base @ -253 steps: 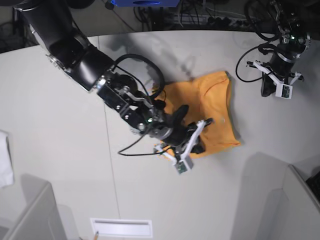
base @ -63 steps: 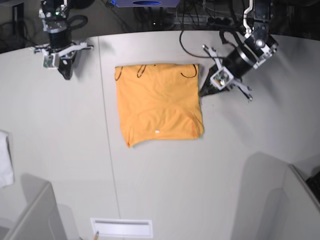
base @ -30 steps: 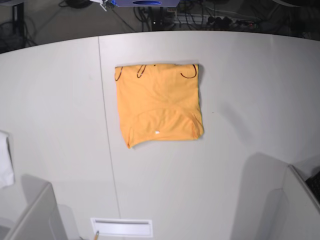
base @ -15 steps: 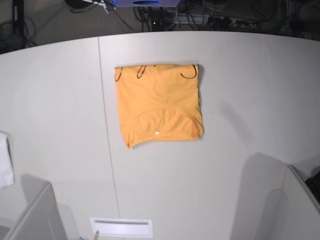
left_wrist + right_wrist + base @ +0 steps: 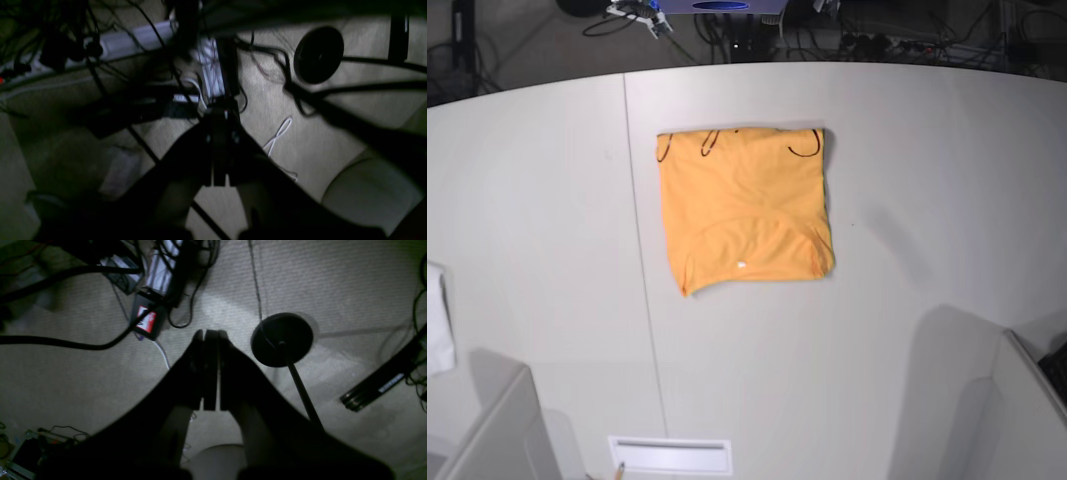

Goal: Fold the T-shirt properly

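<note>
The light-orange T-shirt (image 5: 745, 210) lies folded into a rough square on the white table (image 5: 927, 150), with dark curved print marks along its far edge. No gripper touches it, and both arms are off the table in the base view. In the left wrist view my left gripper (image 5: 221, 111) hangs over the floor behind the table, jaws together and empty. In the right wrist view my right gripper (image 5: 210, 335) also hangs over the carpet, jaws together and empty.
A small white cloth (image 5: 437, 325) lies at the table's left edge. Grey partitions stand at the front left (image 5: 487, 420) and front right (image 5: 987, 400). Below the grippers are cables, a power strip (image 5: 133, 36) and a round black stand base (image 5: 282, 340).
Both arms have drawn back off the table to the top edge of the base view. The folded T-shirt has lain still over the last second.
</note>
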Robot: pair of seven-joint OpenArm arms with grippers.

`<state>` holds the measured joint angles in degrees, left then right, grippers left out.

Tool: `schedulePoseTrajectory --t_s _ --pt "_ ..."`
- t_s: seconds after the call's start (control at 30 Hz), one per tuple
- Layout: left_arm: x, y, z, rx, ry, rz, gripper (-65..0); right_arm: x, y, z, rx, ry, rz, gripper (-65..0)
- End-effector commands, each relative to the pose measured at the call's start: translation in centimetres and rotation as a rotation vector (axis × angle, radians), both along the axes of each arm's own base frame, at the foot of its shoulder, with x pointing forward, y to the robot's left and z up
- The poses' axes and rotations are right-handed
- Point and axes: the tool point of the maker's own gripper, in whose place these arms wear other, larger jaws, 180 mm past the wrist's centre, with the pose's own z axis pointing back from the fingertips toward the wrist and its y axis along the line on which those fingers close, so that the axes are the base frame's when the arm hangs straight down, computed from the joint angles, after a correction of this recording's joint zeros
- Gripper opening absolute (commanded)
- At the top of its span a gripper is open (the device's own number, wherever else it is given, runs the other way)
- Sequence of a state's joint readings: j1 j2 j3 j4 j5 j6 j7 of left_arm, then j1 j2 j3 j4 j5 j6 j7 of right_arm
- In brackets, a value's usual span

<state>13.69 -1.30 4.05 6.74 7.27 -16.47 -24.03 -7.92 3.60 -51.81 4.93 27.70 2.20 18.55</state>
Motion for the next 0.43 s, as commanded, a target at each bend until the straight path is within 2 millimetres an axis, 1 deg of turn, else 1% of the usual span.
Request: schedulePoseTrajectory --t_s 0.0,0.03,0.07,0.17,0.23,0.27,0.4 --pt "0.4 0.6 0.1 0.003 -0.021 0.0 -65.0 0.2 -0.3 0.0 0.001 -0.013 -0.01 -65.0" --pt "0.8 1.3 0.1 0.012 -0.033 -0.01 -65.0 0.3 -0.5 0.1 0.001 -0.022 -0.033 -65.0" --pt "0.6 1.7 0.1 0.017 -0.028 -0.013 -65.0 0.6 -0.6 0.2 0.004 -0.041 -0.069 -65.0" --pt "0.5 2.0 0.1 0.024 -0.02 -0.01 -65.0 0.6 -1.2 0.3 0.0 -0.073 -0.154 -65.0" --pt "0.5 2.4 0.1 0.03 -0.02 -0.012 -65.0 0.8 -2.2 0.4 -0.019 -0.078 -0.205 -65.0" --pt "0.4 3.2 0.1 0.043 -0.018 -0.016 -65.0 0.8 -2.4 0.4 -0.023 -0.08 -0.221 -65.0" --pt "0.0 4.0 0.1 0.056 -0.008 -0.011 -65.0 0.8 -2.6 0.4 -0.027 -0.08 -0.23 -65.0"
